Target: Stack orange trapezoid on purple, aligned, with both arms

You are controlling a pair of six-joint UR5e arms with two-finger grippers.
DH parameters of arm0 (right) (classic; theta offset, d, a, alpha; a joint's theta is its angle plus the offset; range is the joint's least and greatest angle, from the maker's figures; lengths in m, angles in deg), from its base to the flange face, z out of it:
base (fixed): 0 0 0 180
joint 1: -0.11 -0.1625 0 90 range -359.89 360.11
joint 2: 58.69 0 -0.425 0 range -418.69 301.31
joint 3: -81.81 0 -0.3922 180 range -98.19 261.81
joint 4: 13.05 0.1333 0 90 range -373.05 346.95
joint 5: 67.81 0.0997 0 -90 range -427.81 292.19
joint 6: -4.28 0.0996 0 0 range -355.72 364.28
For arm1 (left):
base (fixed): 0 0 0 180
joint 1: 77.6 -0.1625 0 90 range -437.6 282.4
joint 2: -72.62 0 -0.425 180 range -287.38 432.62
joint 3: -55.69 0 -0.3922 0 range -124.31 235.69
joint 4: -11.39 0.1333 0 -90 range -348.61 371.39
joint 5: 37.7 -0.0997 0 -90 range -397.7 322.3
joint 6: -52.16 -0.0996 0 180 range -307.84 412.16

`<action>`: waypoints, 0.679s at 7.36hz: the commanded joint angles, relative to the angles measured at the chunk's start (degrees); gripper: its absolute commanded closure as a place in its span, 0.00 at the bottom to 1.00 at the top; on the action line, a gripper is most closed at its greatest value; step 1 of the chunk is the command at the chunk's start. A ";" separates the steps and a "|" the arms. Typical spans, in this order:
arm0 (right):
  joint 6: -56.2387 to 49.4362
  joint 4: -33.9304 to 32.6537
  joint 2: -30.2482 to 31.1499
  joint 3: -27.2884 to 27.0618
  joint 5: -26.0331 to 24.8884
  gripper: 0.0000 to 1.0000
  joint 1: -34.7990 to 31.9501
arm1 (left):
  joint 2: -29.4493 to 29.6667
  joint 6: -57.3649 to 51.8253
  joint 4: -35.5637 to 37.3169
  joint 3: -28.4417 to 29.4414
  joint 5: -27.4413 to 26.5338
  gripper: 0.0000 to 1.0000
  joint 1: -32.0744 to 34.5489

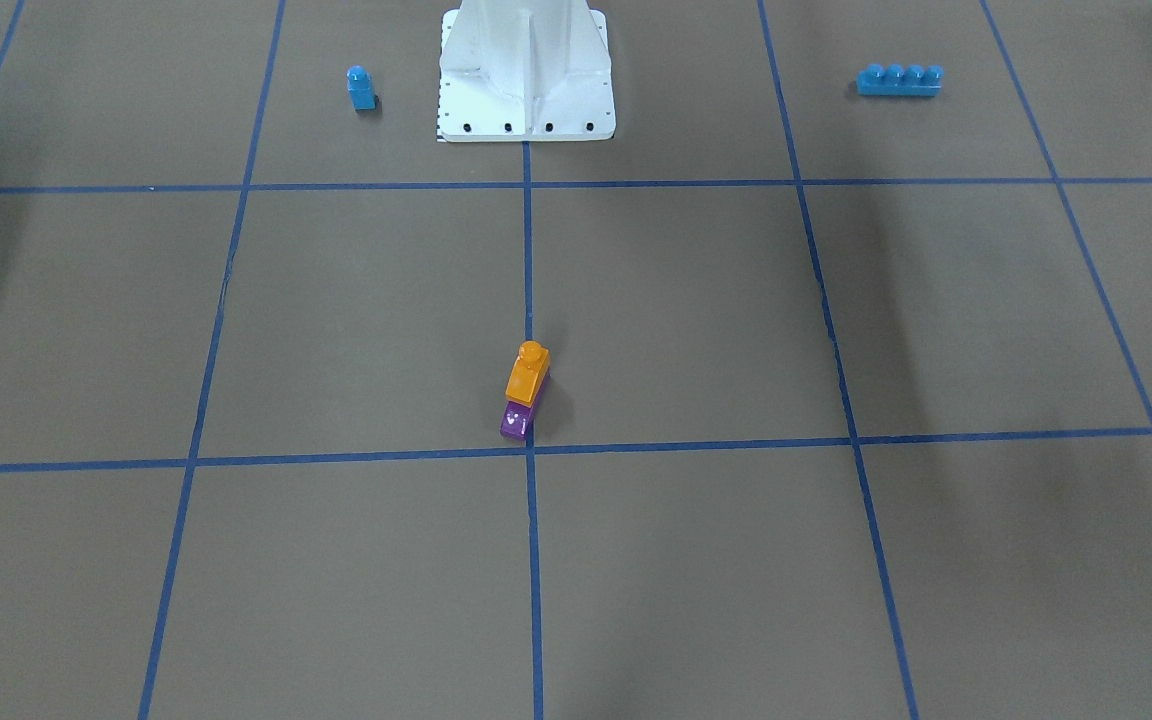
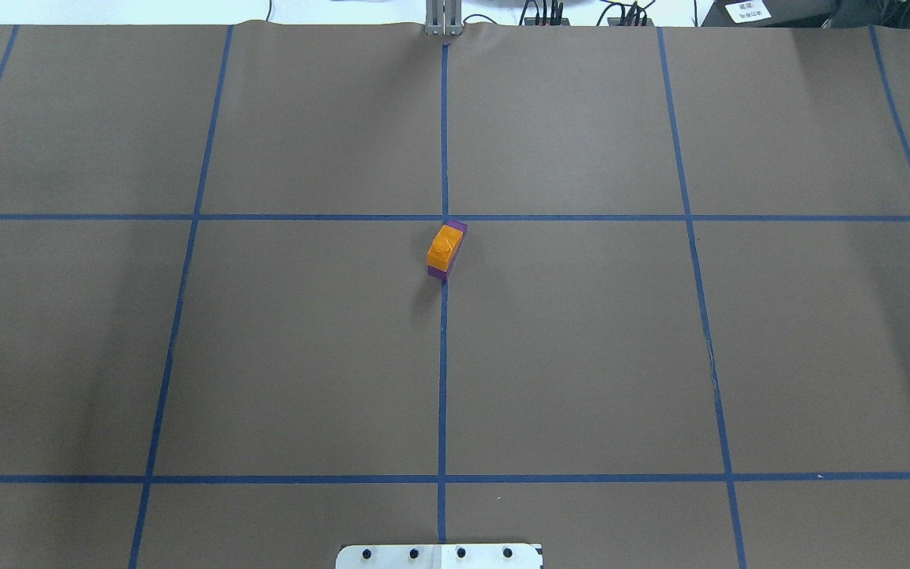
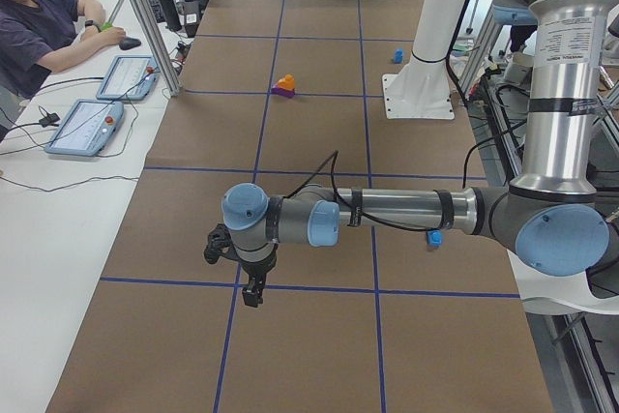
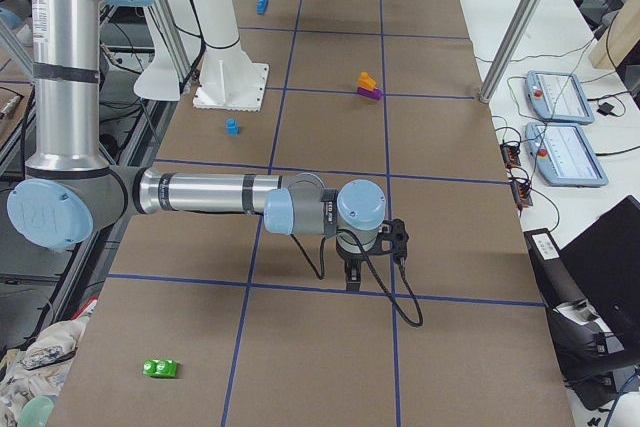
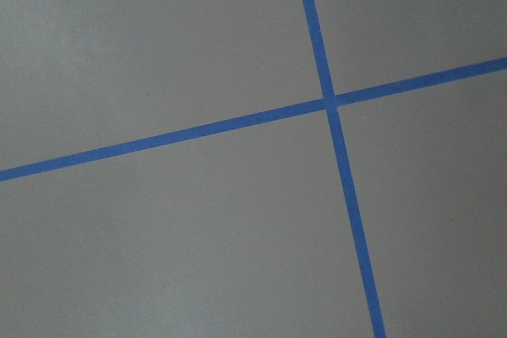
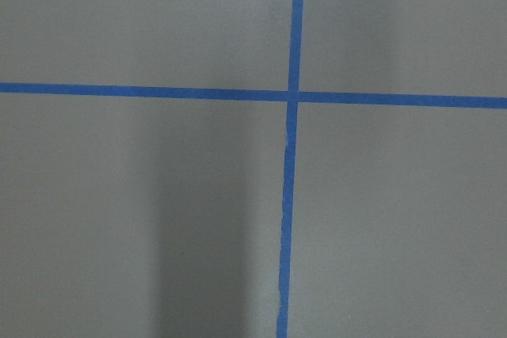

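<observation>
Step in hand: stacking is looking finished, judging by how the blocks are lying; what is remaining is the alignment check
Orange trapezoid (image 1: 528, 372): sitting on top of the purple (image 1: 516, 420), stud pointing up; nothing is gripping it
Stack position: standing near mid-table, just beside the crossing of two blue tape lines; in the overhead view a strip of purple is showing at both ends under the orange
Alignment: appearing roughly square to the lower block; seating on the stud is too small to confirm
Left gripper (image 3: 253, 292): hanging low over the table (image 1: 236, 320) at the robot's left end, well apart from the stack; showing in the left side view only, so I cannot tell whether the fingers are apart or together
Right gripper (image 4: 352, 277): hanging over the opposite end, also well apart from the stack; finger state cannot be told either
Wrist cameras: both are showing only brown surface and tape crossings
Bystanders: small blue block (image 1: 361, 88) and long blue brick (image 1: 899, 79) are sitting near the white base (image 1: 526, 75)
Next move: calling for no grasp, in my judgement; if the orange is proving skewed, one arm would be steadying the purple while the other is pressing down
</observation>
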 commanded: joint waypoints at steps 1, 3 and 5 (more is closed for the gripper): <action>0.02 -2.04 -0.65 -0.64 0.00 0.00 -0.37 | -0.26 -0.40 1.45 -0.44 0.11 0.00 0.00; 0.02 -2.22 -1.09 -0.55 0.00 0.00 0.25 | -0.18 -0.49 1.45 -0.70 0.11 0.00 0.00; 0.02 -2.13 -1.00 -0.55 0.08 0.00 0.07 | 0.09 -0.40 1.36 -0.88 0.02 0.00 0.00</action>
